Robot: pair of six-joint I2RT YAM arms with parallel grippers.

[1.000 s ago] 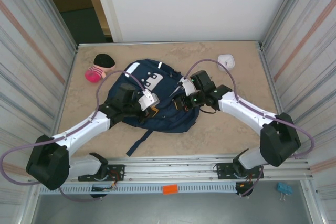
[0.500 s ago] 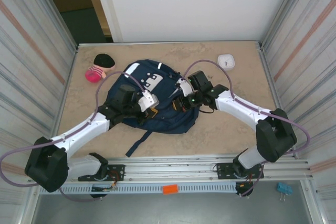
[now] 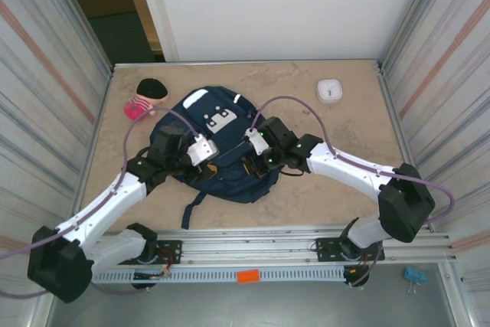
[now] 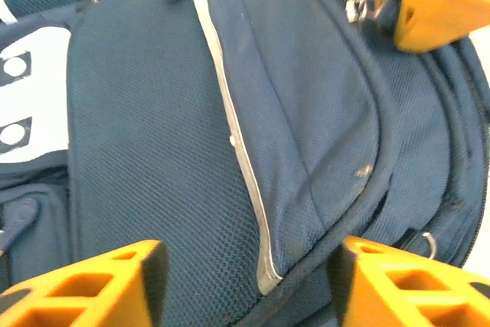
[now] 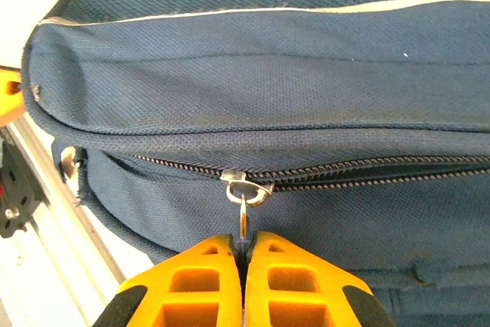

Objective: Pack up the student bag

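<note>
**Right claw pinching zipper pull, left claw spread**

Student bag [image 3: 218, 147] lies flat mid-table [image 3: 329, 189], front pocket up, between my two arms. My right claw [image 5: 243, 246] is clamped tight on the metal zipper pull [image 5: 244, 216] at the bag's side. My left claw [image 4: 245, 273] is over the bag's front panel, fingers [image 4: 84, 285] wide apart, gripping nothing. Pink toy [image 3: 142, 101] is near the bag's far-left corner. Small white item [image 3: 329, 89] is well apart, far right.
</note>
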